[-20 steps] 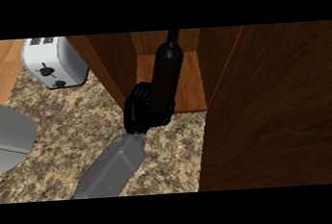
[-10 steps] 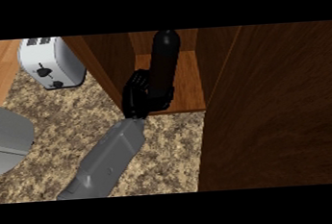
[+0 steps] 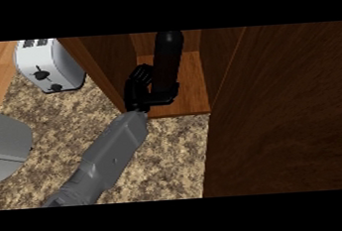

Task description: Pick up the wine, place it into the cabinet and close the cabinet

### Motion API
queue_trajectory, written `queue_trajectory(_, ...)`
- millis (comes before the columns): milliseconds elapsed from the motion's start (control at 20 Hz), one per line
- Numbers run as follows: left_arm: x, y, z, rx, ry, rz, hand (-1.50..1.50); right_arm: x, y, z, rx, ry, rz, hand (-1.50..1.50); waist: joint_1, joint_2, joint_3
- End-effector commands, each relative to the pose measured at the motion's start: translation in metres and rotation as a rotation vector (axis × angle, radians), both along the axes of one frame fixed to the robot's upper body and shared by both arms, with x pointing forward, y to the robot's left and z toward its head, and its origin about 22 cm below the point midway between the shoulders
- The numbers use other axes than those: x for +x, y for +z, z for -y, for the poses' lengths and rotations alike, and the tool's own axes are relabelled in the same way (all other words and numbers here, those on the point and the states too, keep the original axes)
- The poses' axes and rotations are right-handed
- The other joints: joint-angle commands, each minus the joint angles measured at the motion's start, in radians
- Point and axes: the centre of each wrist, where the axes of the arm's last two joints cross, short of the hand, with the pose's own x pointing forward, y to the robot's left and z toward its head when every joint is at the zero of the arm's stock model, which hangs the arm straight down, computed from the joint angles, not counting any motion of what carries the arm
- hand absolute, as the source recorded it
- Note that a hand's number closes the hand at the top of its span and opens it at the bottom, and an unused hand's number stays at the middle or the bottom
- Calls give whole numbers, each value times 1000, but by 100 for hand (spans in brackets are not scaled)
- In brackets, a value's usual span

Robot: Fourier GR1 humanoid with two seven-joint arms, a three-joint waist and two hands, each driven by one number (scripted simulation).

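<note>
Centrally, upper frame: the wine [image 3: 167,55], a dark bottle, stands upright on the wooden floor of the open cabinet [image 3: 191,94]. Only 1 hand [image 3: 144,89] shows, at the end of a grey forearm [image 3: 107,158] rising from the lower left; which hand it is cannot be told. Its black fingers curl round the bottle's lower part. Cabinet door [image 3: 284,110], dark wood, fills the right side. White toaster [image 3: 46,65] at upper left on the speckled counter [image 3: 169,152].
</note>
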Motion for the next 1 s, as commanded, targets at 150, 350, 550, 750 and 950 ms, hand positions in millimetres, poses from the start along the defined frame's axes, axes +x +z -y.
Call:
queue_trajectory(150,24,33,9,5,-7,-22,150,9,-7,6,13,6,3,-150,-26,2,2)
queue_trajectory(350,31,43,11,-12,14,-26,150,10,-10,-5,3,37,18,-150,-36,5,2)
queue_trajectory(550,29,40,10,-32,21,5,150,10,-7,-16,11,68,27,-150,-42,7,1)
queue_trajectory(750,23,35,13,-18,36,-27,150,14,1,-19,9,83,25,-150,-66,8,1)
queue_trajectory(950,16,24,10,-16,8,-26,150,24,-6,-24,5,95,23,-150,-72,15,0)
